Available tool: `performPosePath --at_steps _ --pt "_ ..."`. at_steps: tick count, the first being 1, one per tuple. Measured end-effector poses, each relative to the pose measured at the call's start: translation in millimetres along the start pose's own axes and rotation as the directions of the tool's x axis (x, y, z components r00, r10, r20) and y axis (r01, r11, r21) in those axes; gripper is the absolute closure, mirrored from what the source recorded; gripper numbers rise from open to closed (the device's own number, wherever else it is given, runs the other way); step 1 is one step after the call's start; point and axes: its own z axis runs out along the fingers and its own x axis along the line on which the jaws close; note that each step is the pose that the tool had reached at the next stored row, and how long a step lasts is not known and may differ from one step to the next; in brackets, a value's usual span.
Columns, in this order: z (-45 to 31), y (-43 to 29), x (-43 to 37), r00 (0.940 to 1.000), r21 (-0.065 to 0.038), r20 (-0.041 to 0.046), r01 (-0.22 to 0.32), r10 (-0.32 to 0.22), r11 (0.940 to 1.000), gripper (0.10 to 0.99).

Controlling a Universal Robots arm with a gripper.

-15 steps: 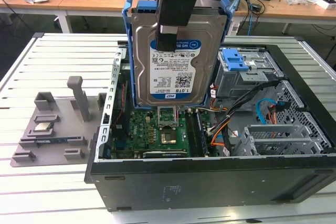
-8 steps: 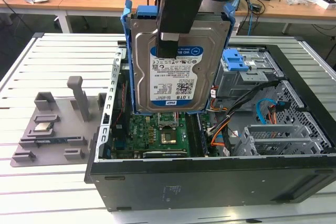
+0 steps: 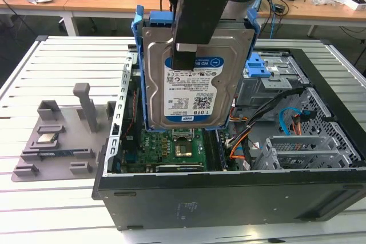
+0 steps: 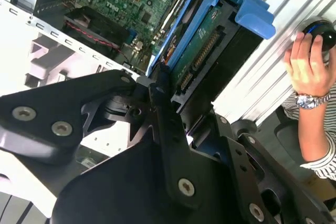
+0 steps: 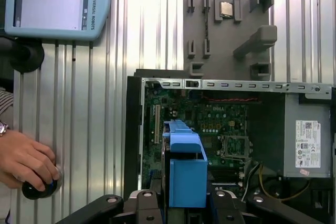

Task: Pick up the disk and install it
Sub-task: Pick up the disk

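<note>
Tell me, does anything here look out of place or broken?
Nothing looks damaged or spilled. The oddest sight is the disk, held upright by the gripper above the open case rather than sitting in it. A chip lies outside on a grey tray.

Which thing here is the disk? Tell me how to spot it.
Find the open computer case on the slatted table. Above it, the black gripper holds the disk upright: a silver metal slab with a white-and-blue label in a blue plastic frame, unlike the green circuit board below.
</note>
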Motion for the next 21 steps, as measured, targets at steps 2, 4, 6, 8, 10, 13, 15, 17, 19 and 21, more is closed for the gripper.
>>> performPosePath --at_steps 2,4,6,8,10,13,15,17,19,21 --pt "-0.2 -5.5 0.1 1.0 0.0 -0.0002 0.0 0.0 1.0 0.722" --pt "-0.6 -16.2 0.2 1.0 0.0 -0.0003 0.0 0.0 1.0 0.722" --pt "-0.9 -24.9 0.3 1.0 0.0 -0.0006 0.0 0.0 1.0 0.722" --pt "-1.1 -31.5 0.4 1.0 0.0 -0.001 0.0 0.0 1.0 0.722" --pt "-1.2 -35.4 0.4 1.0 0.0 -0.0012 0.0 0.0 1.0 0.722" --pt "-1.4 -44.3 0.5 1.0 0.0 -0.0015 0.0 0.0 1.0 0.722" --pt "-1.5 -47.2 0.5 1.0 0.0 -0.0017 0.0 0.0 1.0 0.722" --pt "-1.5 -51.1 0.6 1.0 0.0 -0.0018 0.0 0.0 1.0 0.722" --pt "-1.6 -54.3 0.6 1.0 0.0 -0.0018 0.0 0.0 1.0 0.722" --pt "-1.6 -56.9 0.6 1.0 0.0 -0.0019 0.0 0.0 1.0 0.722"
